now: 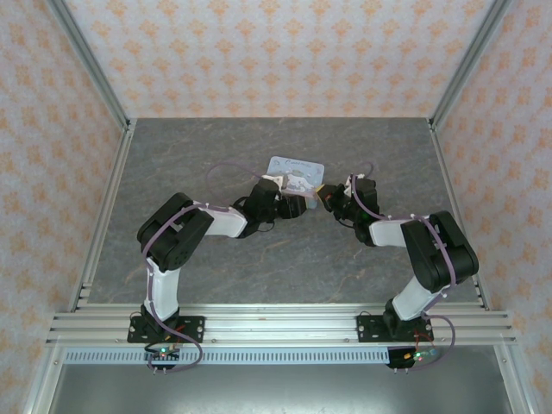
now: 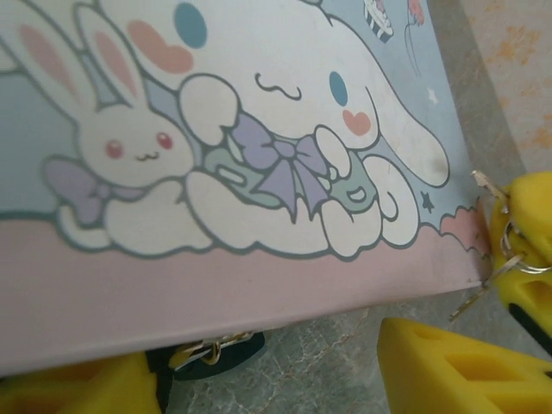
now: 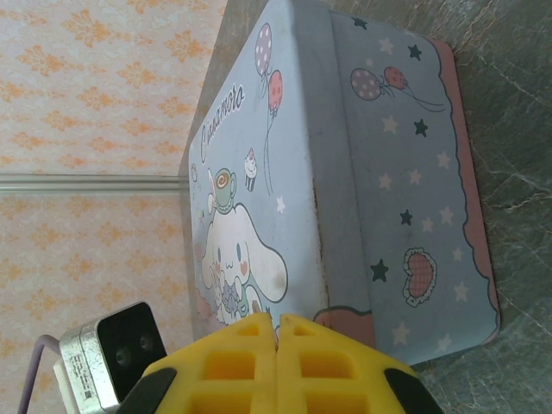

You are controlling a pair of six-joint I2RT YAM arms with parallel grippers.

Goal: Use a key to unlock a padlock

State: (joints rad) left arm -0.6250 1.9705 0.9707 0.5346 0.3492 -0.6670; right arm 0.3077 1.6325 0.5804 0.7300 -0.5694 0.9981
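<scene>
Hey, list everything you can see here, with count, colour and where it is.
tin: one, pale blue and pink, cartoon print, mid table
padlock: one, dark teal with gold bit, beside the tin's edge, between the left jaws
key: metal, on a ring, count unclear, at the right jaws
table: one, grey marbled
left jaws: one pair, yellow, open
right jaws: one pair, yellow, shut on the key

Smooth printed sheet metal on the tin [image 2: 241, 147], soft satin sheen, paint rubbed thin along one corner edge. Matt grey stone-look marbling on the bench [image 2: 345, 341], faintly textured. Matt yellow moulded plastic on the jaws. Dark matt body with a shiny golden metal bit on the padlock [image 2: 216, 352]. Bright bare metal on the key ring [image 2: 511, 261]. Brushed aluminium on the frame rails [image 1: 276, 321].
</scene>
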